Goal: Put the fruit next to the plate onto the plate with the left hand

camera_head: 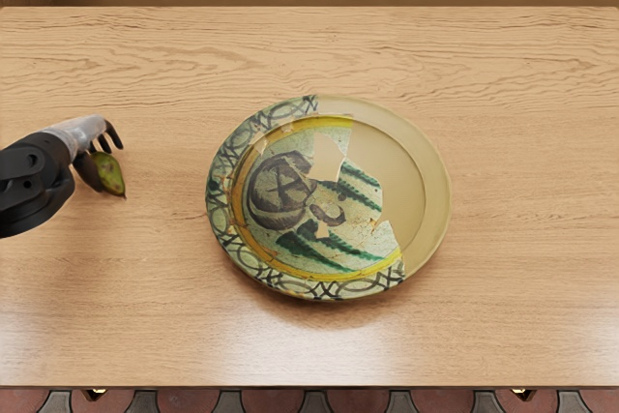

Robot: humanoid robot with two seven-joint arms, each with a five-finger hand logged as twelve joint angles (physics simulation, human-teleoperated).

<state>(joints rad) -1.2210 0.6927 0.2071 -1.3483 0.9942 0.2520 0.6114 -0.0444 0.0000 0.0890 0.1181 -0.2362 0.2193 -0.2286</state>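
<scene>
L robot hand (100, 147) has fingers open at the fruit (109, 173), near left edge of bench (503, 45), well apart from plate (432, 173). Can't tell if it's lifted yet. You should grip it, lift above the rim, then release low over plate ctr.

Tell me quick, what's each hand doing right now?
Left hand: open at the fruit, beside the plate.
Right hand: not in view.

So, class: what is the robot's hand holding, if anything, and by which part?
The left hand holds nothing yet; its fingers are open at the fruit.
</scene>
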